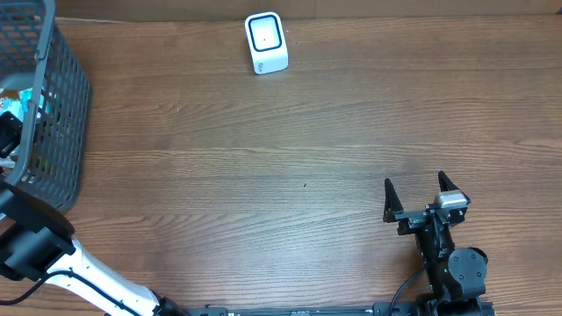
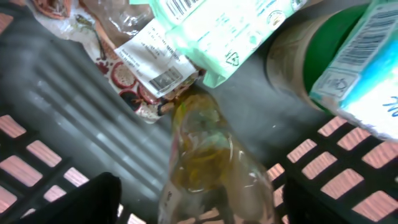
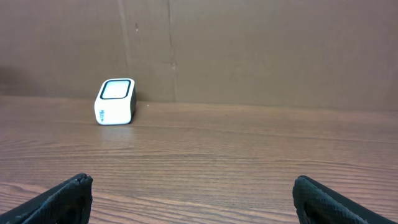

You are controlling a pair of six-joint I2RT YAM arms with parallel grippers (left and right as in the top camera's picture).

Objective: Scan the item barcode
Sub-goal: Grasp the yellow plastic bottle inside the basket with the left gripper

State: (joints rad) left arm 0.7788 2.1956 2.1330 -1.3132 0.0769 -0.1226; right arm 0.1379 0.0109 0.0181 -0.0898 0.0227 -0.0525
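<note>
In the left wrist view a clear bottle (image 2: pixel 208 155) with yellowish contents lies on the floor of the grey basket (image 1: pixel 61 114). My left gripper (image 2: pixel 199 202) is down inside the basket, open. Its dark fingers (image 2: pixel 87 199) stand on either side of the bottle, with a gap showing on the left. From overhead that gripper shows partly at the left edge. The white scanner (image 1: pixel 265 42) stands at the back of the table, also seen in the right wrist view (image 3: pixel 115 101). My right gripper (image 1: pixel 420 195) hovers open near the front right, holding nothing.
Other goods crowd the basket: a pale green packet with a barcode (image 2: pixel 211 25), a patterned packet with a white label (image 2: pixel 155 62), a round green-topped can (image 2: pixel 311 56) and a blue-and-white carton (image 2: pixel 367 68). The left arm (image 1: pixel 35 246) reaches up from the front left corner.
</note>
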